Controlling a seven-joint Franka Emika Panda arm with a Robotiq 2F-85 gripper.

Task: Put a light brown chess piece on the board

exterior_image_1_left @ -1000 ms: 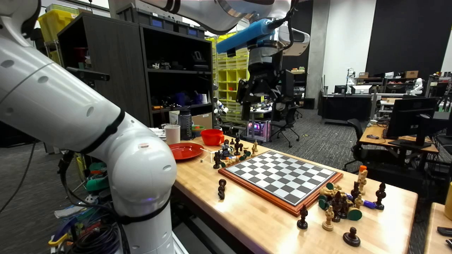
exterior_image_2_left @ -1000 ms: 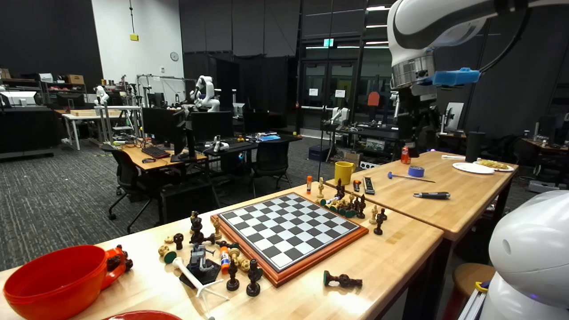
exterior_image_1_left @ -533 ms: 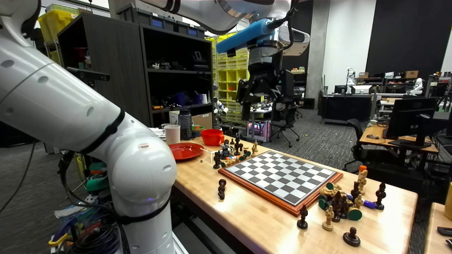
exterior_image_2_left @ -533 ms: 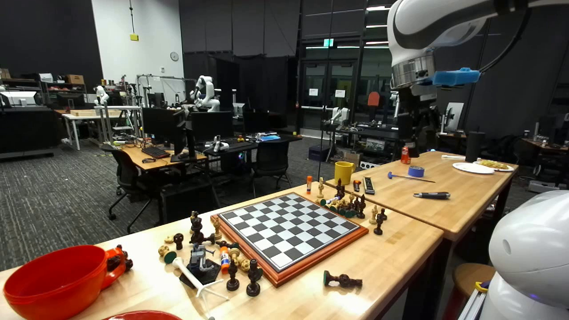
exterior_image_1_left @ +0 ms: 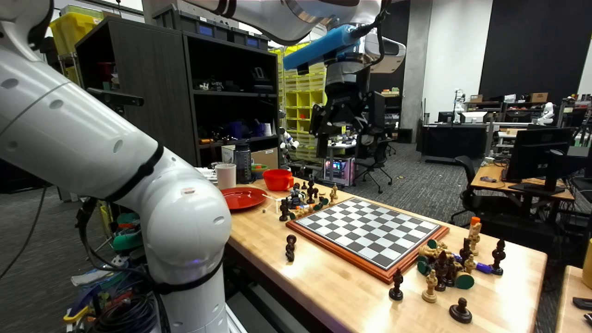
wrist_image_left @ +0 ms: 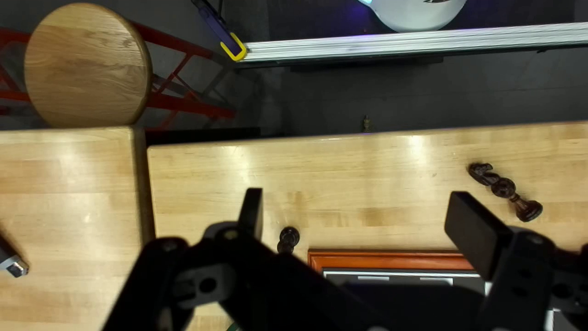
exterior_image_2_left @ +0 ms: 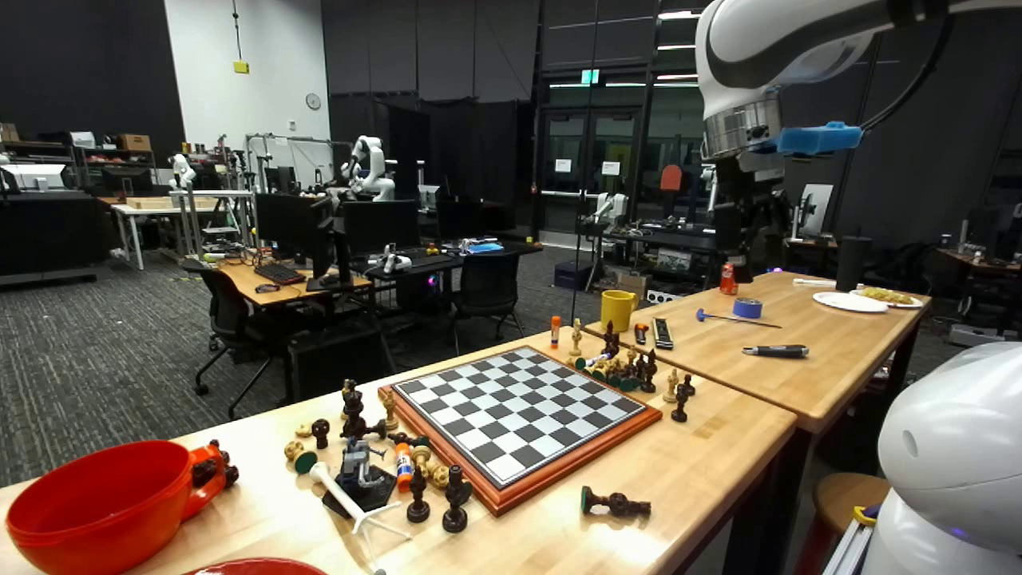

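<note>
Two fingers (wrist_image_left: 477, 234) of my gripper (wrist_image_left: 363, 220) stand wide apart, nothing between them; it hangs well above the worktop (wrist_image_left: 367, 184). Wrist view: a fallen dark piece (wrist_image_left: 504, 188) lies below, beyond one finger, and the board (wrist_image_left: 390, 259) runs along the lower edge, partly hidden by the gripper. In both exterior views the board's squares bear no piece, so placing isn't done. Upright light brown piece (exterior_image_1_left: 430, 286) is my pick among several: in an exterior view it stands off the board near a corner, with an upright dark piece (exterior_image_1_left: 396, 284) and a short dark piece (exterior_image_1_left: 460, 311) near it and a mixed heap (exterior_image_1_left: 442, 266) just behind. Step in hand, my judgement: pre-grasp, pick not begun. Next move likely calls for swinging over to that piece, coming down with jaws either side, then closing; spread this wide they could knock its neighbours, so I'd narrow first. Then lift, place upright.
</note>
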